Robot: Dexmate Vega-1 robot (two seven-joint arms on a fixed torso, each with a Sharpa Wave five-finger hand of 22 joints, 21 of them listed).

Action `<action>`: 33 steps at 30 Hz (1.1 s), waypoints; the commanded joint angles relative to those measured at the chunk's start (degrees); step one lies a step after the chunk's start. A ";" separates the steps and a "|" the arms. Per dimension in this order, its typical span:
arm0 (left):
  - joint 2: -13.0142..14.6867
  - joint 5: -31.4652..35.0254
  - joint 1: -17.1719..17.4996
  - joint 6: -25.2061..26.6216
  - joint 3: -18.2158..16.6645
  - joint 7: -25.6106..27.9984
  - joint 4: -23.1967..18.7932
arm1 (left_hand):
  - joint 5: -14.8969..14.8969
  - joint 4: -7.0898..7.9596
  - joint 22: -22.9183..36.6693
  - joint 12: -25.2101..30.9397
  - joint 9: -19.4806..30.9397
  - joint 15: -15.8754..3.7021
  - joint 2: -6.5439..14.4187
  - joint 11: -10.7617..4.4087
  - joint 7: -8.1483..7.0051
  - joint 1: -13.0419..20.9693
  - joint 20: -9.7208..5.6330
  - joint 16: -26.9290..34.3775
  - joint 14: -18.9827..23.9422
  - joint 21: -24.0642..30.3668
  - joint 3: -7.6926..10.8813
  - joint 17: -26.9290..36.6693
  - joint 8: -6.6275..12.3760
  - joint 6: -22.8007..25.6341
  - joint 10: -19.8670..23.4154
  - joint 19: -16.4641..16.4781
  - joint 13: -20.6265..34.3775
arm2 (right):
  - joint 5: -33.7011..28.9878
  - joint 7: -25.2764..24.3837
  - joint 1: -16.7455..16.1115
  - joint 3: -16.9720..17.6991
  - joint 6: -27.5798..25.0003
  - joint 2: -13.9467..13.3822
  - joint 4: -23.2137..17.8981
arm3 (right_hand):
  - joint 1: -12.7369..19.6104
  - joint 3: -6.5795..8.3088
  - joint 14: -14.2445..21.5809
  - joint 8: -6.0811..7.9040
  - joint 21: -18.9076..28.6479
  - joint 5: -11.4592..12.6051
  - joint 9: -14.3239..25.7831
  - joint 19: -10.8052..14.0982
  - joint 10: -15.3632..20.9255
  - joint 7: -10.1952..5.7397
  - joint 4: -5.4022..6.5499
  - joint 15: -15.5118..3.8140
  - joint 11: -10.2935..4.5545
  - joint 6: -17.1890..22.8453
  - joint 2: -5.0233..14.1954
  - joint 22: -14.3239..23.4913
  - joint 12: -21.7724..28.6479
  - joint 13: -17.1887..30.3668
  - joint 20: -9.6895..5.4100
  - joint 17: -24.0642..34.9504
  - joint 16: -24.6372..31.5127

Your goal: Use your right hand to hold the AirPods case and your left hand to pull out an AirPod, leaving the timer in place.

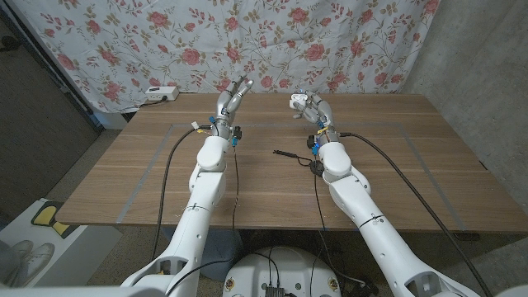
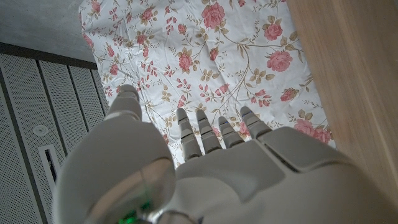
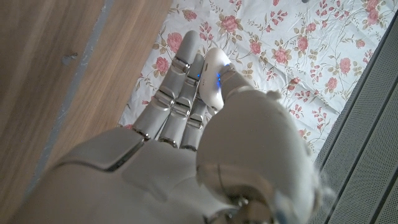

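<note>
a: where's the airpods case (image 3: pixel 213 79) right now?

b: i've got it in the right hand (image 1: pixel 308 105), lifted above the far edge of the wooden table (image 1: pixel 396 173). the right wrist view shows it best: it sits between the thumb and the fingers (image 3: pixel 180 87), with the thumb pressed against its side.

a: how does it look?

b: small, white, smooth and rounded, glossy, like a pebble. a blue glow shows along the edge where it meets the fingers. i can't tell from these views whether the lid is up or closed, and in the head view it's just a pale blob at the fingertips.

a: and the left hand (image 1: pixel 231 96)?

b: holding nothing, fingers stretched out and apart. it's raised over the table's far edge too, well apart from the right hand and to that hand's left. in its own wrist view the fingers (image 2: pixel 208 134) reach toward the floral cloth (image 1: pixel 272 41) hanging behind the table.

a: anything else near the table?

b: a thin dark item (image 1: pixel 289 154) lies on the table's middle, just beside my right forearm; too small to tell what it is. a white power strip (image 1: pixel 161 94) sits on the table's far left corner, against the cloth. black cables (image 1: pixel 169 165) run down both arms across the tabletop.
</note>
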 commanded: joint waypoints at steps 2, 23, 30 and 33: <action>1.43 1.07 0.19 -0.56 0.62 -0.23 -0.81 | -0.13 -0.15 0.17 -0.01 0.24 0.24 0.19 0.21 -0.25 0.72 0.37 -0.20 -0.28 -0.15 0.46 0.15 -0.07 0.71 -0.34 -0.35 0.08 | 1.46 1.10 -0.37 0.39 -1.36 -0.43 -1.00 | 0.78 -0.27 2.31 0.30 0.52 0.23 0.21 -0.47 8.38 -0.10 -0.01 -9.57 -7.96 0.71 -0.06 0.09 0.21 1.01 -4.75 0.21 -0.11; 6.24 1.79 -0.05 1.39 1.18 -4.06 -3.53 | 0.49 -0.82 0.16 -0.28 0.32 1.36 2.69 0.56 3.89 5.34 0.76 -0.79 -4.73 -0.54 3.90 0.09 1.96 18.00 -4.05 -2.97 -0.88 | 2.10 1.94 -1.39 0.91 -3.39 -1.78 -3.68 | 1.04 -0.68 2.57 -0.43 2.05 0.34 0.32 -0.93 8.61 0.50 0.03 -9.57 -7.63 0.33 -0.04 -0.10 -0.03 0.95 -4.70 0.59 -0.35; 7.97 2.14 -0.11 1.78 1.40 -5.82 -4.94 | 0.22 -0.60 0.14 -0.62 0.36 1.78 1.98 0.77 3.91 4.90 0.92 -0.80 -6.63 -0.79 3.63 0.17 0.46 16.40 -5.85 -4.46 -1.04 | 2.11 2.45 -1.41 1.01 -4.09 -2.38 -4.27 | 1.14 -0.78 2.60 -0.67 2.49 0.38 0.33 -1.09 8.80 0.70 0.03 -9.55 -7.53 0.11 -0.04 -0.16 -0.02 1.01 -4.71 0.70 -0.43; 9.06 3.68 -0.09 0.80 1.81 -5.25 -5.72 | 0.13 -0.49 0.14 0.75 0.41 1.82 1.47 0.30 2.28 4.63 1.02 -0.21 -6.82 -0.47 3.52 0.20 -2.29 11.99 -3.02 -4.67 -1.11 | 2.19 2.63 -1.35 1.02 -4.48 -2.52 -4.41 | 1.19 -0.85 2.63 -0.85 2.79 0.40 0.34 -1.21 8.72 0.75 0.04 -9.55 -7.56 -0.09 -0.03 -0.20 -0.08 1.10 -4.71 0.78 -0.47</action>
